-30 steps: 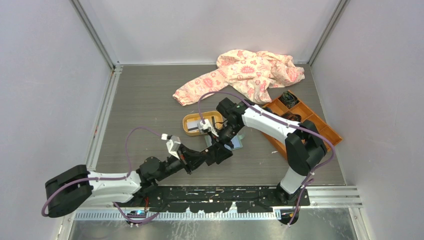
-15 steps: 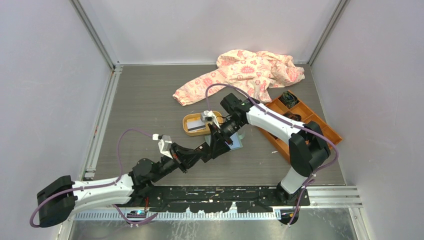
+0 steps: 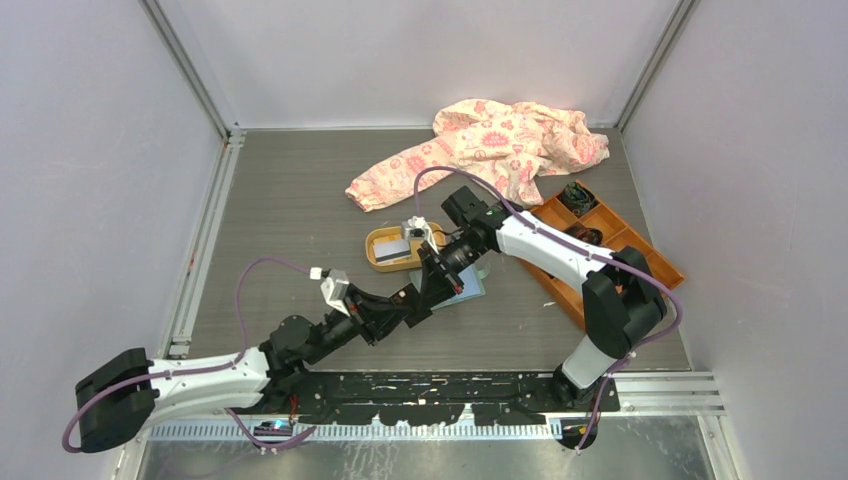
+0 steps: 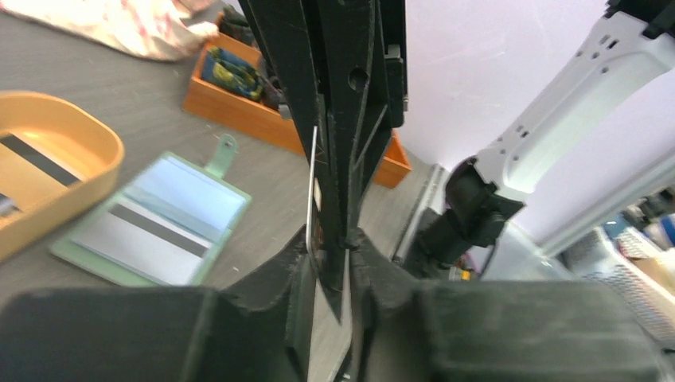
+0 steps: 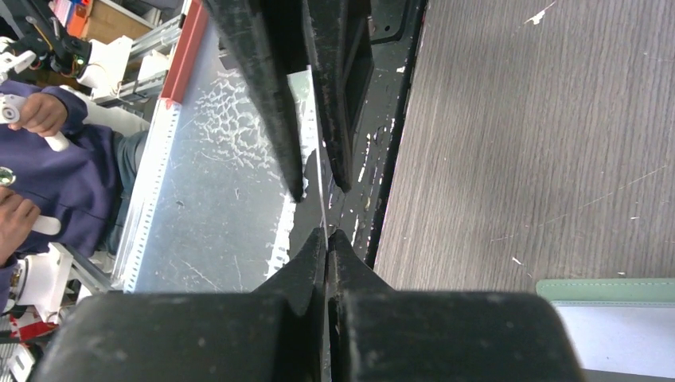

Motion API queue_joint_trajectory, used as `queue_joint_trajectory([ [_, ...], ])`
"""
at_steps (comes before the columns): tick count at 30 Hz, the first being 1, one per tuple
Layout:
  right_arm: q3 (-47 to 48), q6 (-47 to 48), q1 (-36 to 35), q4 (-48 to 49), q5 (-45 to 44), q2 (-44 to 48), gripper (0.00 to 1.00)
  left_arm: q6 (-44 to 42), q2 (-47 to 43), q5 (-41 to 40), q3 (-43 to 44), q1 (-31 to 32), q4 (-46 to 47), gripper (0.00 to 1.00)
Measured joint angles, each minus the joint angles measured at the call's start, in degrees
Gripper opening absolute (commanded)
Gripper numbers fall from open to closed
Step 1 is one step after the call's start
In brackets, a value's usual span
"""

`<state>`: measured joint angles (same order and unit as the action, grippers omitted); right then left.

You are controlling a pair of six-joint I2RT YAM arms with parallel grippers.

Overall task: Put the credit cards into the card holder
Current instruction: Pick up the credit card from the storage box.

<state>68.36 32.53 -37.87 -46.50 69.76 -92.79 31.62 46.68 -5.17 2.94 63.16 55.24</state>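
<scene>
A thin black credit card (image 4: 310,183) stands edge-on in the air between both grippers, just left of the card holder (image 3: 466,286). My right gripper (image 5: 327,232) is shut on one edge of this credit card (image 5: 318,163). My left gripper (image 4: 328,243) faces it with its jaws a little apart around the card's other end; the card lies against one pad. The pale green card holder (image 4: 151,219) lies open and flat on the table, a grey card with a dark stripe in its slot. Another striped card (image 4: 32,155) lies in the orange oval tray (image 4: 107,151).
The oval tray (image 3: 384,264) sits just behind and left of the grippers. An orange compartmented box (image 3: 625,252) stands at the right, and a pink patterned cloth (image 3: 490,145) lies at the back. A metal rail (image 3: 450,385) runs along the near edge.
My right gripper has shut on the card that my left gripper was holding up. The left jaws have loosened slightly. The left arm has barely moved.
</scene>
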Motion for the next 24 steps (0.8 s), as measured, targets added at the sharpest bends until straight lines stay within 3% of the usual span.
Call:
queue_joint_trajectory([
  [4,0.7,0.6,0.0,-1.1,-0.3,0.0,0.01,1.5,-4.1,0.5,0.0,0.1,-4.3,0.34],
  [11,1.4,2.0,0.0,-2.7,-0.4,0.0,0.01,2.5,-12.2,1.6,0.2,0.1,-12.6,0.25],
  [20,1.4,7.1,0.1,-6.2,0.0,0.0,0.01,2.7,-10.1,3.0,0.7,0.1,-13.4,0.24],
  [23,1.4,8.6,0.0,-6.9,-0.1,0.0,0.01,3.0,-7.4,3.8,1.1,0.1,-11.5,0.17],
  [24,1.4,9.1,-0.1,-7.0,-0.2,0.0,0.01,3.0,-6.5,4.2,1.3,0.1,-11.1,0.06],
])
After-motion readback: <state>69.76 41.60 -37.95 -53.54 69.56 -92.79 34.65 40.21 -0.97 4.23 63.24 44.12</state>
